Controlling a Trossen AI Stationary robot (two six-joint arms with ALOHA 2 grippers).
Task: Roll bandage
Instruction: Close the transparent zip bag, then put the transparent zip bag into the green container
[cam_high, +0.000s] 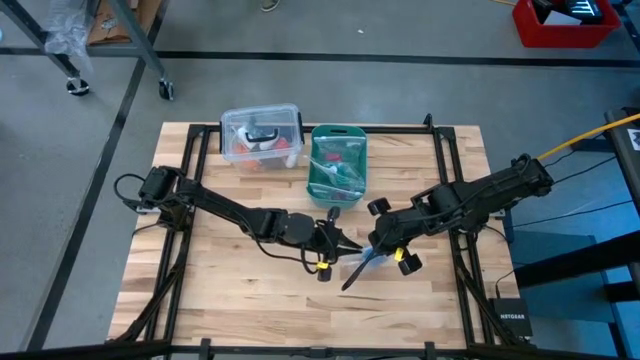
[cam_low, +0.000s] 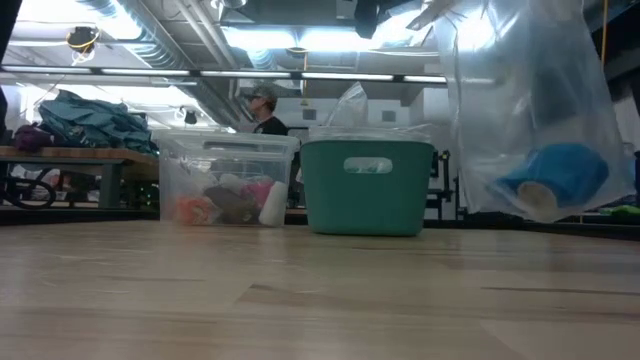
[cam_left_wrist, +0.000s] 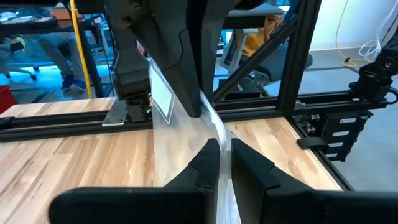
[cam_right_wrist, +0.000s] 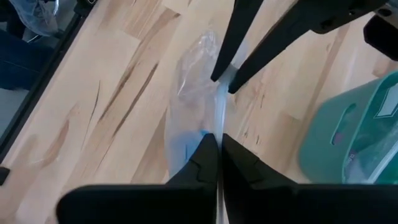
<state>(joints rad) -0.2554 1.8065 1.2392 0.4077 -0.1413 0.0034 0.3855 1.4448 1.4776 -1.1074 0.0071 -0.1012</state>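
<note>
- Left gripper (cam_left_wrist: 219, 163) — fingers pinched on the top edge of a clear plastic bag (cam_low: 520, 110); the right gripper (cam_right_wrist: 217, 155) meets it, nipped shut on the same edge.
- The bandage (cam_low: 560, 178), a blue roll, sits in the bag's bottom, below both grippers, clear of the table (cam_high: 240, 285).
- Teal basket (cam_high: 338, 160) lies beyond them.

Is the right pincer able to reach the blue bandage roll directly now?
Probably not. The bandage sits inside a clear plastic bag, which both the right pincer and left pincer hold shut on its edge, off the table.
</note>
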